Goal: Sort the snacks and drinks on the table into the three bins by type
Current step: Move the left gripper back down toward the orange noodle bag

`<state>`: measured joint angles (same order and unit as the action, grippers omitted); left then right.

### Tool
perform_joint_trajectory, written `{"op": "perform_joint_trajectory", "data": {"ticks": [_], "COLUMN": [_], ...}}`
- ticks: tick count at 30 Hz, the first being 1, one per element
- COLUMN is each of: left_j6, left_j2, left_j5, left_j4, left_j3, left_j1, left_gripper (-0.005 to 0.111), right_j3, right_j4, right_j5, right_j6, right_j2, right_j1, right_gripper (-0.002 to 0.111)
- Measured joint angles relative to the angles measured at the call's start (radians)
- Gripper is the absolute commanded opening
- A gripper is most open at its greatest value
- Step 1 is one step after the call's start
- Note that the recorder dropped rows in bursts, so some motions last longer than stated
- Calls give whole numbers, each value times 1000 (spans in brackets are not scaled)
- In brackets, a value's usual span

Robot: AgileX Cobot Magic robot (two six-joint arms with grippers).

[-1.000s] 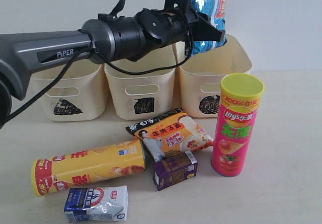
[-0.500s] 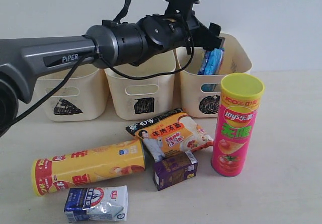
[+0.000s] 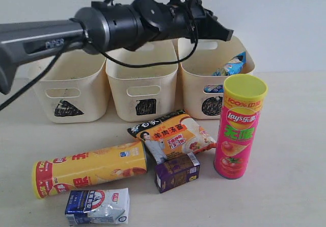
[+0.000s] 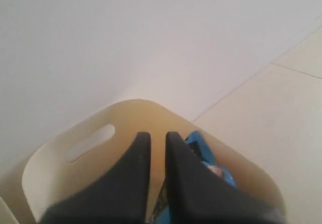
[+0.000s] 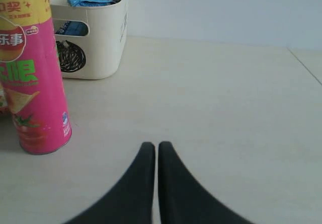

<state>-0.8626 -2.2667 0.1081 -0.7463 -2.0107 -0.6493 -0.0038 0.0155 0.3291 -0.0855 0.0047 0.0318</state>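
One snack sorted: large crinkly blue bag [image 3: 232, 66] lies inside cream plastic circle-marked bin [image 3: 196, 92] just below left gripper [image 4: 154, 138], jaws closed on nothing; next move likely calls for opening over smaller orange crinkly bag [image 3: 173, 135].

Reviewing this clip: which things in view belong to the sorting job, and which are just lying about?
Job: pink tube, yellow tube, orange bag, blue bag (already in the circle bin), purple carton, milk pouch, triangle bin, square bin, table.
Lying about: nothing loose that I can see; only the wall behind.
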Motion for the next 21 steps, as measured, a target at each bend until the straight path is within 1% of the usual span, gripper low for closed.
{"op": "perform_joint_trajectory", "data": {"ticks": [4, 6, 9, 10, 12, 18, 21], "left_j6": [23, 53, 131, 160, 198, 260, 276], "left_j2": [54, 71, 99, 115, 137, 220, 253], "left_j5": [143, 200, 276, 320, 376, 588, 650], "left_j4": [20, 66, 179, 222, 256, 299, 308], "left_j3": [0, 0, 0, 0, 0, 0, 16], "left_j1": [24, 35, 42, 44, 44, 46, 46], "left_gripper": [4, 4, 4, 4, 4, 4, 4], "right_j3": [0, 0, 0, 0, 0, 0, 0], "right_j4": [0, 0, 0, 0, 0, 0, 0], "right_j5": [0, 0, 0, 0, 0, 0, 0], "right_j6": [0, 0, 0, 0, 0, 0, 0], "right_j2": [0, 0, 0, 0, 0, 0, 0], "right_j1": [0, 0, 0, 0, 0, 0, 0], "right_gripper": [0, 0, 0, 0, 0, 0, 0]}}
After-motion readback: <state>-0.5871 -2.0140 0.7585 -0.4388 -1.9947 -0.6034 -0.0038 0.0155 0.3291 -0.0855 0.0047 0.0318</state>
